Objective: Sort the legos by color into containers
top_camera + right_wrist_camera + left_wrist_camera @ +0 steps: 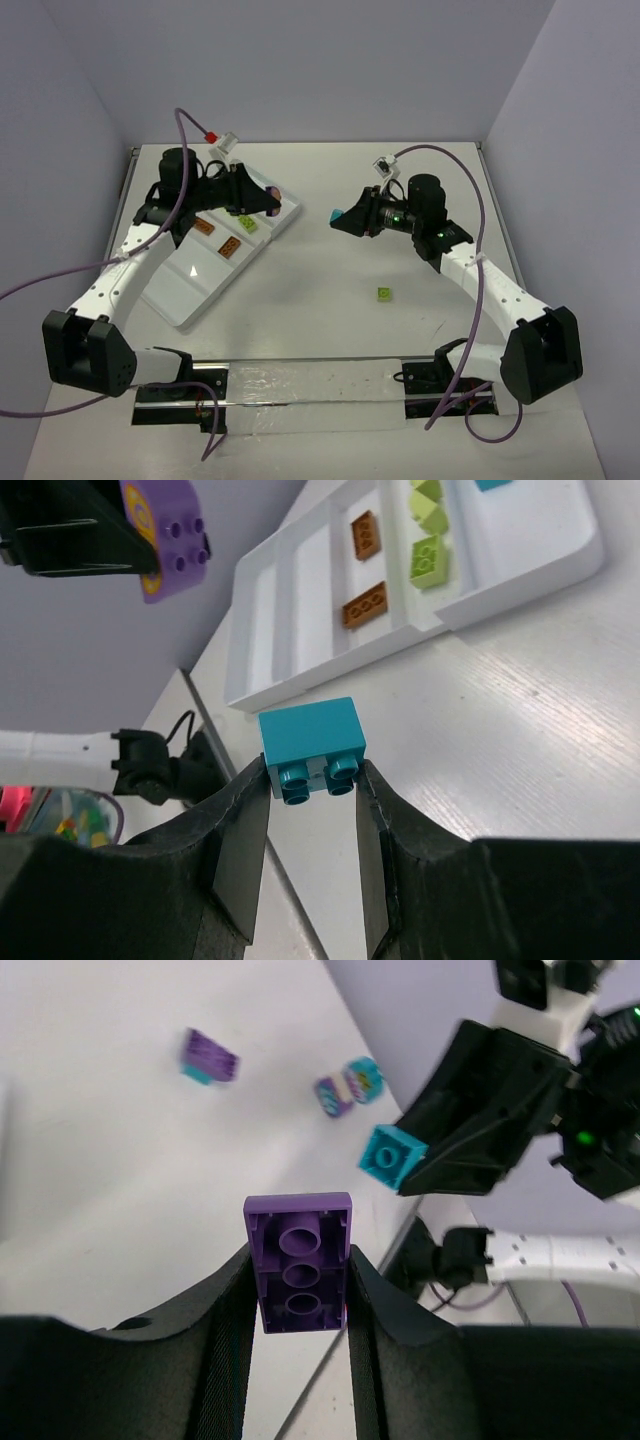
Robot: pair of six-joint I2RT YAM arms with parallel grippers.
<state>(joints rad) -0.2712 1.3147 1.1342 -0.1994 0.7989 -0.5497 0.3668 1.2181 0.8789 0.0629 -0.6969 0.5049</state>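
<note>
My left gripper [300,1265] is shut on an oblong purple lego [298,1260], its hollow underside facing the camera. It hovers above the far end of the white tray [190,290]. My right gripper [312,772] is shut on a teal lego [312,738], held in the air over the table just right of the tray [300,670]. The two grippers face each other, apart. Two orange-brown legos [364,604] share one compartment and lime green legos [428,560] fill the one beside it. One lime green lego [384,293] lies on the table.
Ahead of the left gripper, two purple legos [208,1057] and a teal one [363,1078] lie on the open table. Purple cables loop from both arms. Walls close in the table at the back and sides.
</note>
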